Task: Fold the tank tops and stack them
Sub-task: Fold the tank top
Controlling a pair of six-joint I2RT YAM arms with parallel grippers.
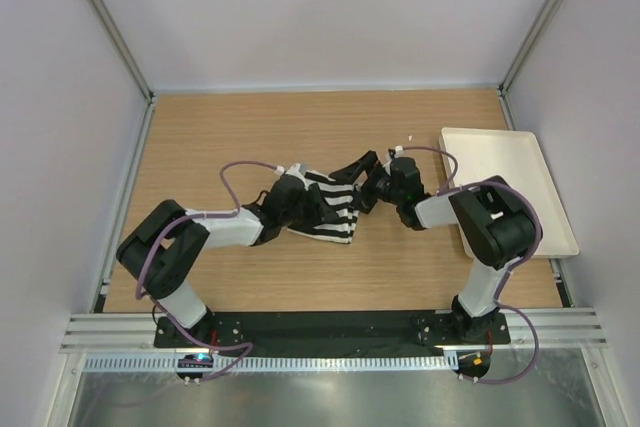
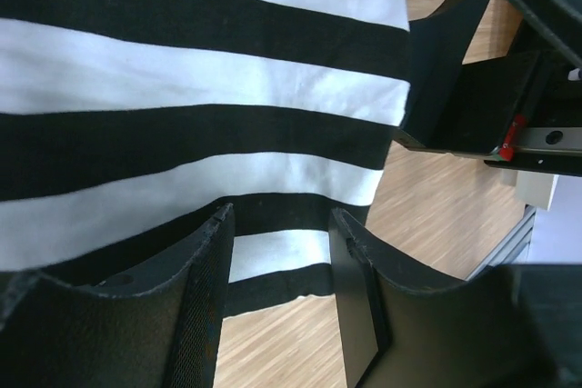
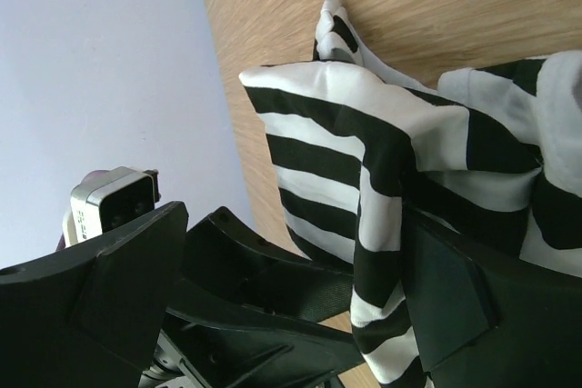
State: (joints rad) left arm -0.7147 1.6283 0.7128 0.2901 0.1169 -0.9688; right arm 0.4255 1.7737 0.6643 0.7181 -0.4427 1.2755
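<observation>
Tank top (image 1: pixel 335 212): black and white stripes, lying bunched on the wood near mid-table, between my two pincers. I see only one garment.
Left pincer (image 2: pixel 280 217): jaws part-way apart, tips down over the hem. Striped cloth shows flat through the gap and I see no fold pinched. I cannot tell whether the pads touch the cloth.
Right pincer (image 3: pixel 291 224): jaws spread wide, gripping nothing. A raised fold of the cloth stands in the gap and leans on the inner face of one finger (image 3: pixel 455 293). The other finger is apart from the fold.
Pincers to each other: close together, facing across the garment's right-hand edge in the overhead view.
Strap end (image 3: pixel 335 20): narrow, white-trimmed, lying flat on the wood beyond the raised fold.
Table (image 1: pixel 220 147): light wood. The garment rests on it.
Tray (image 1: pixel 500 162): white, rectangular, on the table's right side, apart from the garment. My right arm's elbow overlaps its near edge in the overhead view.
</observation>
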